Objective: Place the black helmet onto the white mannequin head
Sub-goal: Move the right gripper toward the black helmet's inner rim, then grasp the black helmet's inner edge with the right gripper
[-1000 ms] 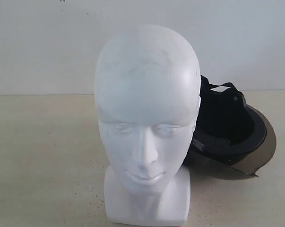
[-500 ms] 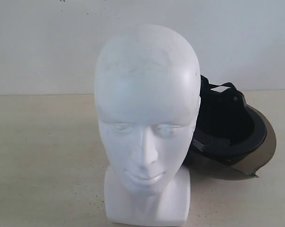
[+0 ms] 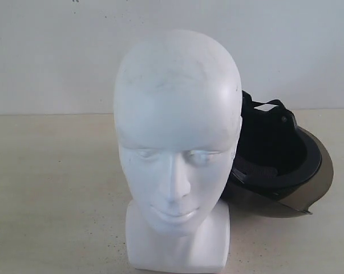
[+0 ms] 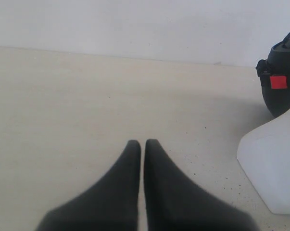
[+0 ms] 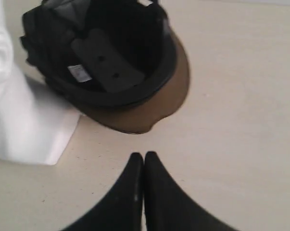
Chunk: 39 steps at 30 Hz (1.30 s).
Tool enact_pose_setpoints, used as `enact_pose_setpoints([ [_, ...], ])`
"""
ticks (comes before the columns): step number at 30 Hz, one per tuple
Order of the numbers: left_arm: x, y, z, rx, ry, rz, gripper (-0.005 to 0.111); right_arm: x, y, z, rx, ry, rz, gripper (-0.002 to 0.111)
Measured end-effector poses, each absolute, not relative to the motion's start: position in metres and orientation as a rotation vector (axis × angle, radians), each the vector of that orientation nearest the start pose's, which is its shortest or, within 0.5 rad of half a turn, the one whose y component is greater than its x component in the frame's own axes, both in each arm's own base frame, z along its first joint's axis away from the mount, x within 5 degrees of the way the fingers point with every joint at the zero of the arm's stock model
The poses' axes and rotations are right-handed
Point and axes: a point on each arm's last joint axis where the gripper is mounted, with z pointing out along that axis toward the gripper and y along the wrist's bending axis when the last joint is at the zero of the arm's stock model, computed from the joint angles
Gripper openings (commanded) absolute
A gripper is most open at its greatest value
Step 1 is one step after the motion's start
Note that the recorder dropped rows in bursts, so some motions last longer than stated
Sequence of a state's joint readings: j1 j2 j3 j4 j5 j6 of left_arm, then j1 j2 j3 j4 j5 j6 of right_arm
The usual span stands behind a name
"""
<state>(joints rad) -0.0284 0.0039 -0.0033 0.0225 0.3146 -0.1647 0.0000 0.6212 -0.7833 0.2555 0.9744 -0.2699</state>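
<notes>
Where everything stands, the pale speckled tabletop [image 3: 57, 188]: flat and smooth. I expect anything nudged on it to slide rather than stay put.
White foam mannequin head [image 3: 177, 142]: upright on its squared neck base, bare, at the front centre of the exterior view. I judge it light, so a sideways knock or a helmet pressed down off-centre could tip it.
Matte black open-face helmet [image 3: 274, 148]: lying opening-up on the table behind the head, on the right arm's side, tucked close to it; I cannot tell whether they touch. It has to be turned over before seating, and a pinch on the rim alone could let it swing or drop.
Smoky-brown bubble visor [image 3: 314, 188]: juts toward the right arm. It looks slick and springy, so a grasp there may slip.
Right gripper [image 5: 144, 156]: fingers pressed together, empty, just short of the visor. Reaching in like this would shove the helmet into the head.
Left gripper [image 4: 142, 144]: closed too, empty, over bare table near the neck base.
Black straps [image 3: 263, 105]: loose across the opening. They could snag a finger or bunch under the lining.
</notes>
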Motion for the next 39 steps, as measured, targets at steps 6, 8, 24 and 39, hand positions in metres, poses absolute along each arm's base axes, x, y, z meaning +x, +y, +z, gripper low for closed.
enact_pose_setpoints([
  [6, 0.054, -0.001, 0.186, -0.108, 1.797, -0.116, 0.004, 0.142, 0.039, 0.317, -0.577, 2.298, 0.381, 0.0],
  [8, 0.054, -0.001, 0.186, -0.108, 1.797, -0.116, 0.004, 0.157, 0.043, 0.309, -0.676, 2.284, 0.43, 0.0],
  [24, 0.054, -0.001, 0.186, -0.108, 1.797, -0.116, 0.004, 0.236, 0.058, 0.238, -1.213, 2.072, 0.53, 0.072],
  [39, 0.054, -0.001, 0.186, -0.108, 1.797, -0.116, 0.004, 0.255, 0.061, 0.221, -1.326, 1.892, 0.479, 0.074],
])
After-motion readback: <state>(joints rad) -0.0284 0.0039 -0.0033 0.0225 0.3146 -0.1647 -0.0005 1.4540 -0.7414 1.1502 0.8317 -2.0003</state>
